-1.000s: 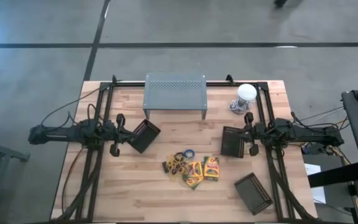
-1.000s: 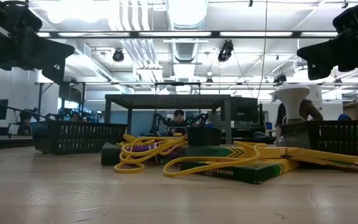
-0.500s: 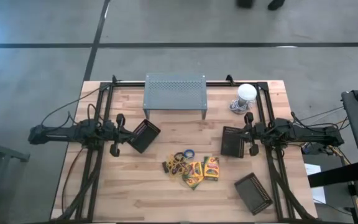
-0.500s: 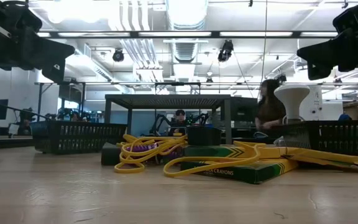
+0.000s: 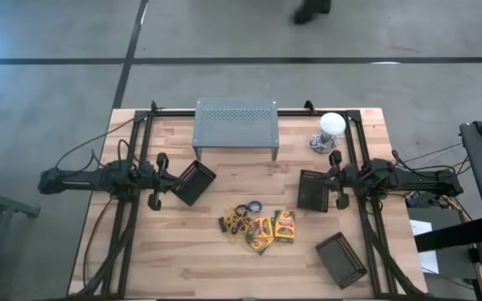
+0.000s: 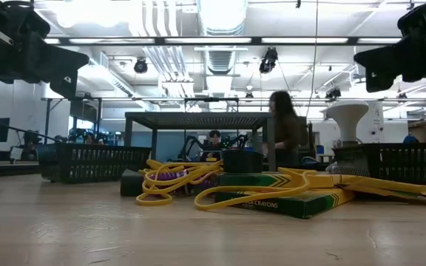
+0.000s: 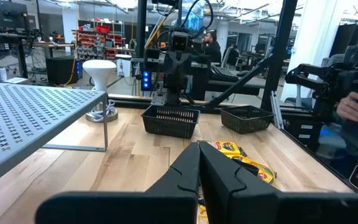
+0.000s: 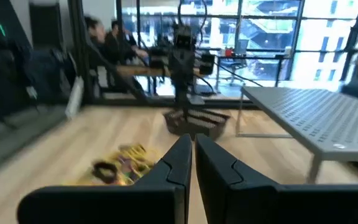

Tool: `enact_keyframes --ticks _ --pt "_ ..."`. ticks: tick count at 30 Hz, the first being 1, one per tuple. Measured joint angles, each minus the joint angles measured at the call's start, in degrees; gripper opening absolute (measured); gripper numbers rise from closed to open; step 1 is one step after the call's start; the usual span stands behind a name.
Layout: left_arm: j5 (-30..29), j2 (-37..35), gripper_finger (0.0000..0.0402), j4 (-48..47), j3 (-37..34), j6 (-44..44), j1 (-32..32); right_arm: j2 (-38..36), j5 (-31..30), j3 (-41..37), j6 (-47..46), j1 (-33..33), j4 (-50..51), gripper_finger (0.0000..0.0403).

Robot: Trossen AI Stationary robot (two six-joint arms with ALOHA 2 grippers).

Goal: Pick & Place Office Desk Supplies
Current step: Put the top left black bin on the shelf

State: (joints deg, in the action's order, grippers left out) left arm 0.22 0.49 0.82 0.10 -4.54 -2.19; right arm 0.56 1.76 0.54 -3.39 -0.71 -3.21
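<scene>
Several yellow-and-green crayon boxes (image 5: 273, 227) lie flat in a loose heap at the table's middle, nearer the front edge. Loops of yellow, blue and purple rubber bands (image 5: 243, 214) rest on and beside them. The low view shows the boxes (image 6: 287, 199) and the bands (image 6: 172, 177) piled together. My left gripper (image 5: 172, 179) hovers shut at the table's left, pointing level toward the middle. My right gripper (image 5: 325, 179) hovers shut at the table's right and faces it. Both are above the table and well apart from the heap.
A grey perforated metal stand (image 5: 235, 125) is at the far edge, with a white dome with a cable (image 5: 331, 125) to its right. Black baskets sit before the left gripper (image 5: 194, 182), before the right gripper (image 5: 312, 190) and at the near right (image 5: 340, 259). A person (image 6: 283, 133) is beyond the table.
The left gripper and the supplies have kept still; the right gripper has begun to move up slightly. A person beyond the table's far edge has walked from right to left.
</scene>
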Motion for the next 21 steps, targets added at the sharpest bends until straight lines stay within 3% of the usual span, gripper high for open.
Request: enact_keyframes --ticks 6,10,19,21 --pt "0.0 0.0 0.0012 0.0 0.0 0.0 -0.01 -0.02 0.04 0.0 -1.17 -0.01 -2.56 0.0018" --pt "0.0 0.0 0.0012 0.0 -0.02 0.0 0.0 0.02 -0.04 0.0 3.18 0.0 -2.59 0.0018" --pt "-0.01 0.02 0.0012 0.0 -0.02 0.07 0.0 3.38 -0.26 0.0 -0.99 -0.14 2.35 0.0018" --pt "-0.97 0.0 0.0012 0.03 0.0 4.14 0.06 4.83 -0.31 0.0 -1.67 -0.15 0.6 0.0018"
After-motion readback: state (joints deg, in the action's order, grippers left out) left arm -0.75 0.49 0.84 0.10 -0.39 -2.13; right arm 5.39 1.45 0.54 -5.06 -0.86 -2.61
